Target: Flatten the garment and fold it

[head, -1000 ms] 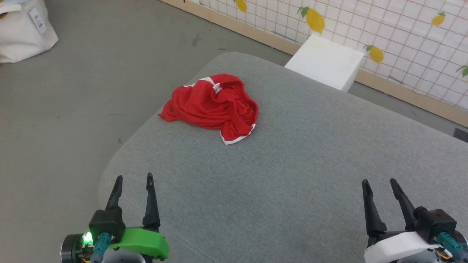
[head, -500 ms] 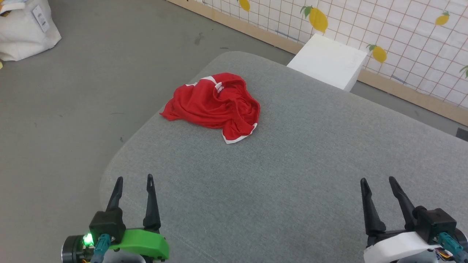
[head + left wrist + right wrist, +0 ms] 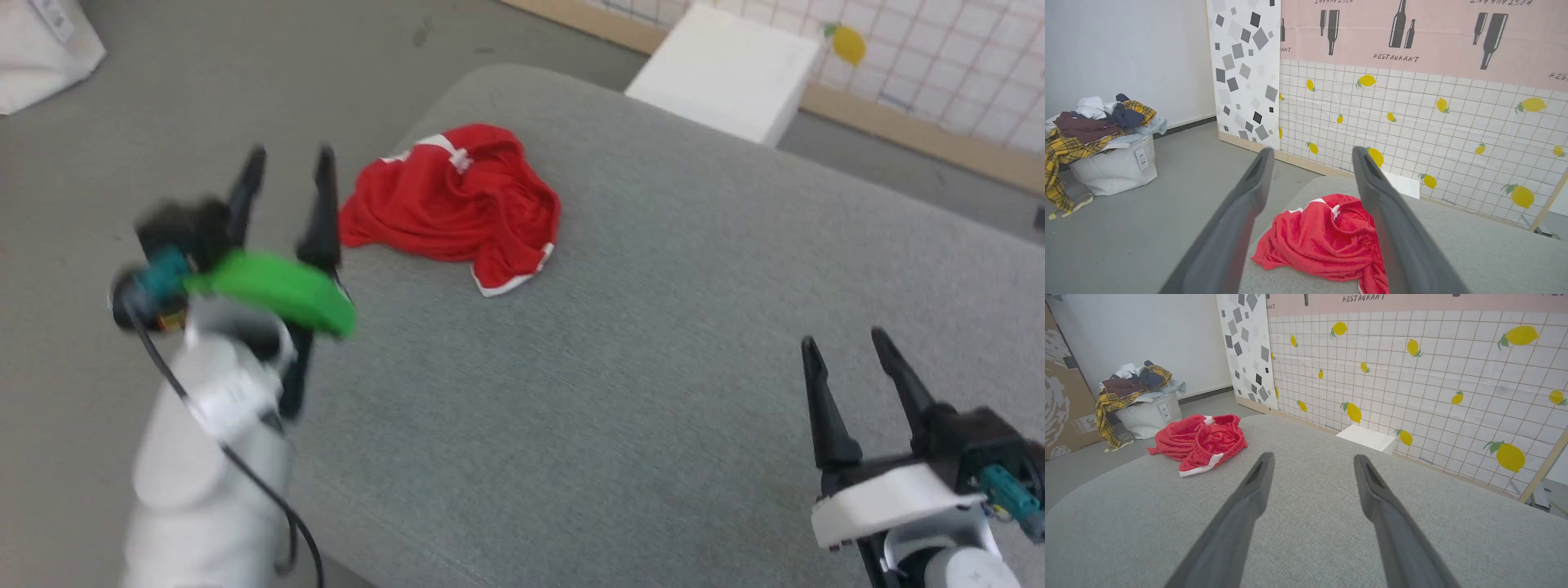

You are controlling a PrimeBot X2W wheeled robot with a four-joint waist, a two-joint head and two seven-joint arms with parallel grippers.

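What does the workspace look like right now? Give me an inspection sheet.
Surface: grey cushion, rounded corner at the far left.
Job's things: garment crumpled in a heap near that corner, not flattened, white trim showing.
Clutter: nothing seen.
Grippers: left gripper open, raised just left of the garment, blurred, contact not clear; right gripper open over the cushion's near right, holding nothing.
Cables: black cable hangs loose along the left forearm.
Surroundings: grey floor; white box behind the cushion; lemon-print wall; white bag heaped with clothes on the floor.
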